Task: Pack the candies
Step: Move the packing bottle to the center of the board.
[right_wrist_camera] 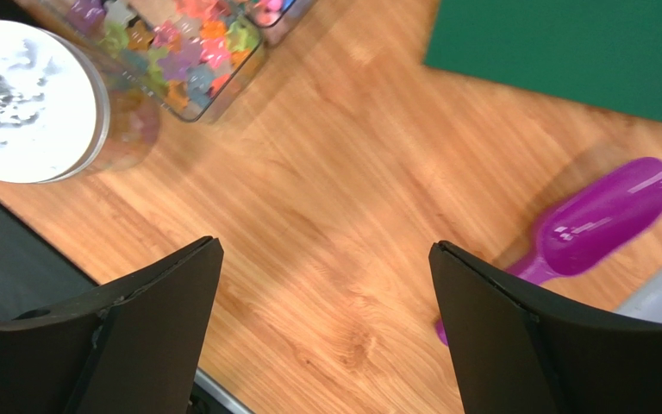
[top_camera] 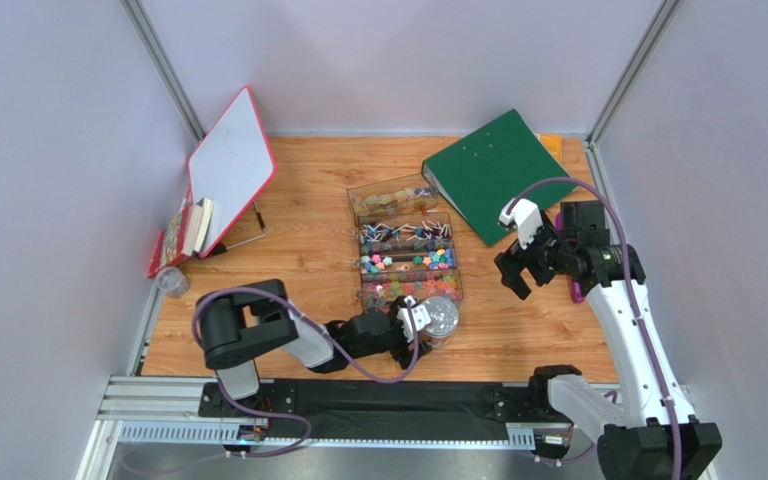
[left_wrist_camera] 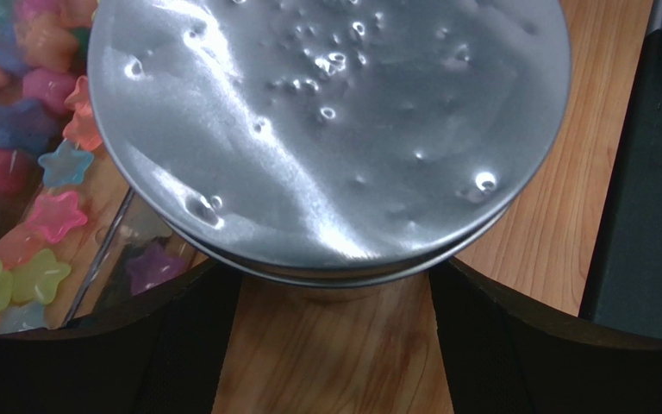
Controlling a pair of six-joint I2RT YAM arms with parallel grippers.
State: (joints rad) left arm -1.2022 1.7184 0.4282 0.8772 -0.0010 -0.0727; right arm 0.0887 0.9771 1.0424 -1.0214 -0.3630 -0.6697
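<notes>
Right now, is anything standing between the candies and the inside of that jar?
Yes. The silver lid sits on the jar, covering its mouth. The candies lie in the clear tray right beside it, and nothing else visible lies between them.

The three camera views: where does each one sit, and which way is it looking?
Top external: above and behind the arms, looking down on the wooden table; both arms, left gripper and right gripper show.
Left wrist: on the left arm, facing down at a shiny silver-lidded clear jar; its black fingers flank it.
Right wrist: on the right arm, facing down at wood and a purple plastic scoop; its black fingers show.
Shared: both wrist views catch the jar and colourful star-shaped candies.
</notes>
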